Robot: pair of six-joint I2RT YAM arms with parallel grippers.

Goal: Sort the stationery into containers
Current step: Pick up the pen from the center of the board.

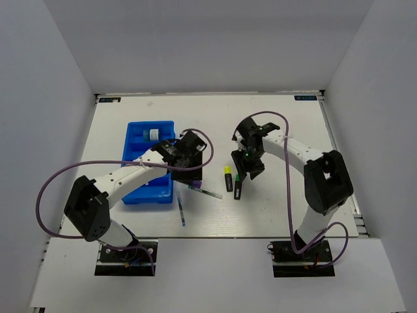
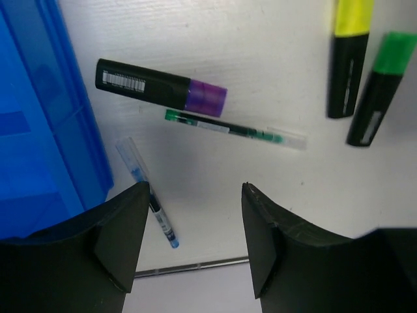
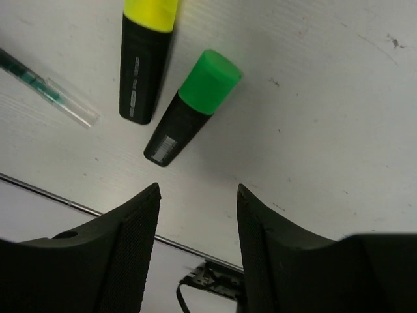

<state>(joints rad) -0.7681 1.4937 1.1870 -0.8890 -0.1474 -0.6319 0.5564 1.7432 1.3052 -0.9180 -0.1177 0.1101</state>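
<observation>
Both grippers are seen with fingers apart and nothing between them. The left gripper [image 2: 192, 241] hangs above the purple-capped highlighter, just beside the wall of the blue tray [image 2: 39, 130]. The right gripper [image 3: 199, 241] hangs near the green-capped highlighter [image 3: 192, 104]. Pens and highlighters lie on the table; a small round pot [image 1: 153, 135] is seen in the tray. A finger could be caught on the tray wall — the blue pen lies very near it. The yellow-capped highlighter [image 3: 146, 62] could be knocked aside, since the two highlighters almost touch.
</observation>
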